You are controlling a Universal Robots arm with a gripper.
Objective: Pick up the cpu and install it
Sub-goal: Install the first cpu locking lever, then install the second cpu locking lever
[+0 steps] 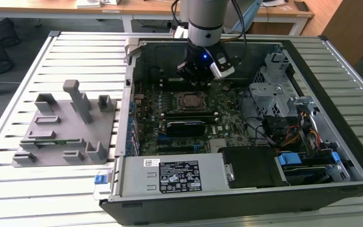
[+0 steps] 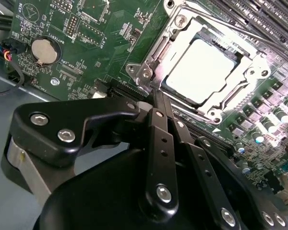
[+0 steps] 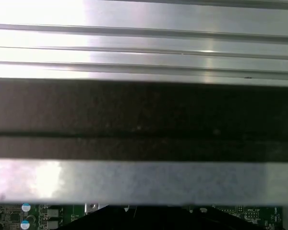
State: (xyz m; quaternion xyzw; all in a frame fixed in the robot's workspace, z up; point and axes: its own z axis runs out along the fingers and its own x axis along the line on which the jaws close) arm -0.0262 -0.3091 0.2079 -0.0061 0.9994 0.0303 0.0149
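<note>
Hovering inside the computer case (image 1: 332, 156), the gripper (image 2: 159, 103), fingers pressed together on nothing, sits just short of the cpu (image 2: 201, 72) lying flat in its motherboard socket (image 2: 175, 33).

The cpu (image 2: 201, 64) is a flat square chip with a pale, shiny silver-grey metal top. It lies level inside its socket (image 2: 180, 26) on the green motherboard (image 2: 91, 52), framed all round by the socket's bright metal retention bracket, with a thin dark gap showing between chip and frame. In the exterior view the cpu (image 1: 188, 100) shows as a small square near the middle of the board inside the open computer case (image 1: 332, 118).
</note>
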